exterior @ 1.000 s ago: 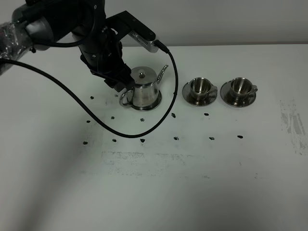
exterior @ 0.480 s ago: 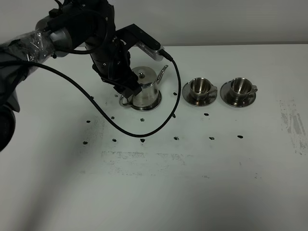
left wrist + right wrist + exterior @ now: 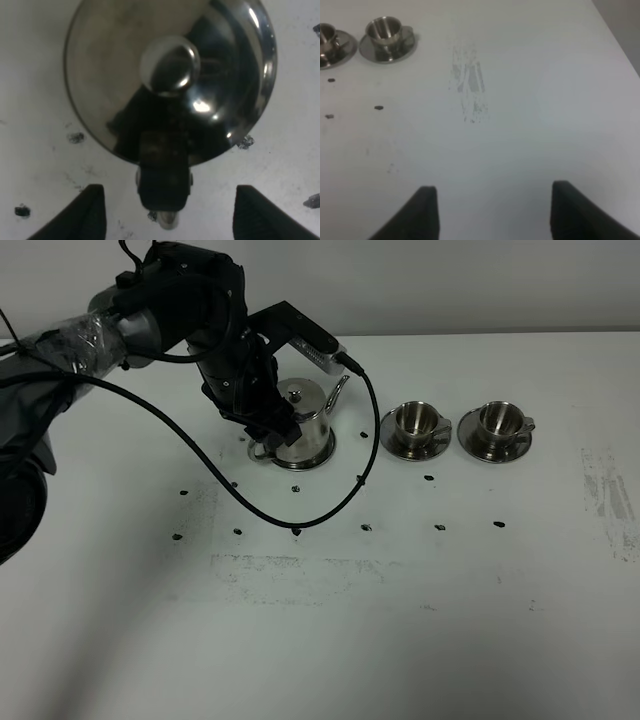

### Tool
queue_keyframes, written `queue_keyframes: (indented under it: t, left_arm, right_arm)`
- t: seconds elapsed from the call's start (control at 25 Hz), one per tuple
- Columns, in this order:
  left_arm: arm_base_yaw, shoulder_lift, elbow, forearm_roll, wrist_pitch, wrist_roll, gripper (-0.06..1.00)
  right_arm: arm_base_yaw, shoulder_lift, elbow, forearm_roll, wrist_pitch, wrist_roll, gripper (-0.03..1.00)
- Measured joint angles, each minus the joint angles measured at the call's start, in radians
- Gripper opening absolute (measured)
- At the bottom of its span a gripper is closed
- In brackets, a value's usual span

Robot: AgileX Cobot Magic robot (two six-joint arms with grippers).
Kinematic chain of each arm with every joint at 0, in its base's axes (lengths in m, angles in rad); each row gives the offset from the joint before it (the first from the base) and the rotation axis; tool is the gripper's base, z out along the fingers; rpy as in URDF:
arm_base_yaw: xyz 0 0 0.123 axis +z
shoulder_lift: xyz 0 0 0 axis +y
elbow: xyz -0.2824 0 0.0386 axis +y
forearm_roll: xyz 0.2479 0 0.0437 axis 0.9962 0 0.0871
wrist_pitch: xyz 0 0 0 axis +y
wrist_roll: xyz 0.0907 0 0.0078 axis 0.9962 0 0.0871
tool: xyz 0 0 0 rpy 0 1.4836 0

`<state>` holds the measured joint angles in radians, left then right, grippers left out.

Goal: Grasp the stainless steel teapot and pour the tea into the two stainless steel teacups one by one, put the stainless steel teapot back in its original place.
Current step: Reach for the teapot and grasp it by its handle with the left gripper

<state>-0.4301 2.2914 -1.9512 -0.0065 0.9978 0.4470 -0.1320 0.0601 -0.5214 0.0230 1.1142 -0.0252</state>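
The stainless steel teapot (image 3: 305, 420) stands on its round steel dish (image 3: 315, 459), spout toward the cups, lid on, so the tea is hidden. My left gripper (image 3: 268, 432) hangs over the pot's handle side. In the left wrist view the left gripper (image 3: 172, 215) is open, its fingertips (image 3: 92, 210) either side of the loop handle (image 3: 165, 182), below the lid knob (image 3: 170, 65). The two stainless steel teacups (image 3: 415, 421) (image 3: 498, 419) sit on saucers to the right. My right gripper (image 3: 495, 212) is open over bare table, with two teacups (image 3: 383, 28) far off.
The left arm's black cable (image 3: 300, 522) loops across the table in front of the teapot. Small dark marks (image 3: 438, 527) dot the white table (image 3: 400, 620). A scuffed patch (image 3: 608, 495) lies near the right edge.
The left arm has swung right and closer over the teapot, covering its handle side. Teapot and cups have not moved.
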Motion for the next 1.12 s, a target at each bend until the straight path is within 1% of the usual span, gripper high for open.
queue_keyframes:
  t: [0.2,0.6,0.84,1.12]
  left_arm:
    - [0.0,0.018,0.0,0.0,-0.001,0.0,0.53]
    - [0.0,0.039,0.0,-0.003,-0.041,0.0,0.53]
    - [0.0,0.039,0.0,-0.029,-0.041,0.0,0.53]
    - [0.0,0.039,0.0,-0.03,-0.035,0.0,0.51]
  right_arm:
    - [0.0,0.0,0.0,0.0,0.0,0.0,0.48]
    - [0.0,0.0,0.0,0.0,0.0,0.0,0.48]
    - [0.0,0.0,0.0,0.0,-0.001,0.0,0.48]
    - [0.0,0.0,0.0,0.0,0.0,0.0,0.48]
